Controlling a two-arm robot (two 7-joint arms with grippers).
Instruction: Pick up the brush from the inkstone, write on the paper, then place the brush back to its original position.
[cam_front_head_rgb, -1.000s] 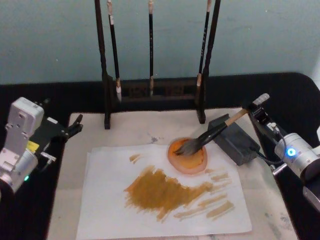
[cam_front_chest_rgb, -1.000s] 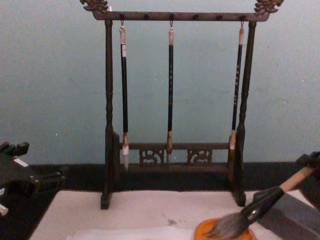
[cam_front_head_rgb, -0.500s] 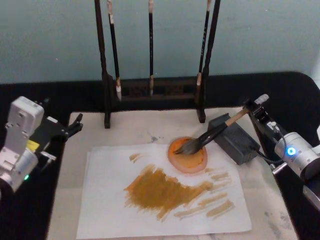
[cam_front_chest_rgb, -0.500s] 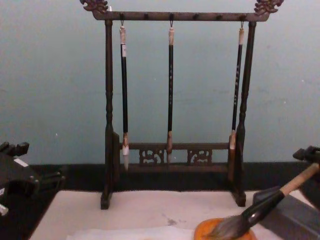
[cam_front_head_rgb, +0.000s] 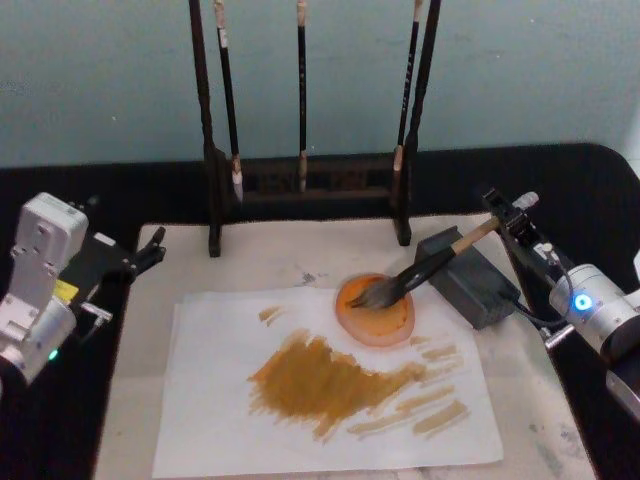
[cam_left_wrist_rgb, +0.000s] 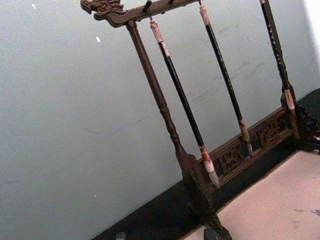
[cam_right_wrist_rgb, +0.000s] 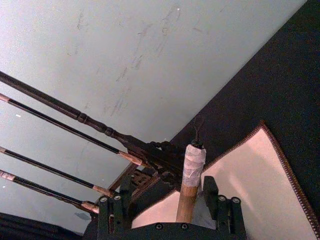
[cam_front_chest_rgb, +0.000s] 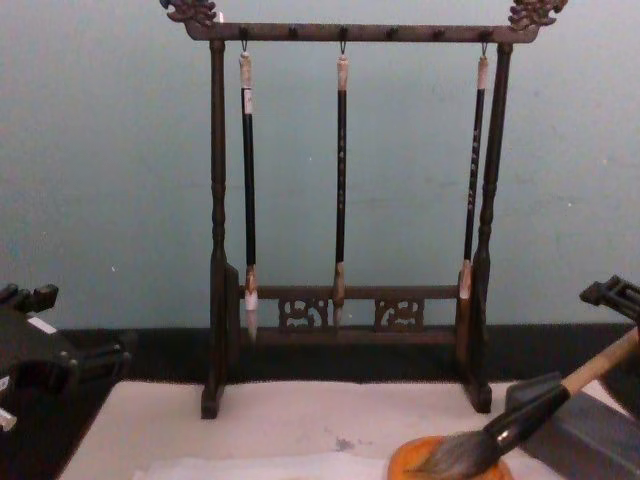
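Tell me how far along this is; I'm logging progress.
Writing looks done: the paper carries broad ochre strokes. The brush lies back across the inkstone, bristles in the orange dish. The open right gripper sits around the handle end; it only needs to withdraw. The left gripper is parked.

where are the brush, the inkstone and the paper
brush (cam_front_head_rgb: 425, 267), head view, on the black ferrule
inkstone (cam_front_head_rgb: 478, 290), head view, on its dark top face
paper (cam_front_head_rgb: 215, 400), head view, on a bare white part, robot's left of the strokes
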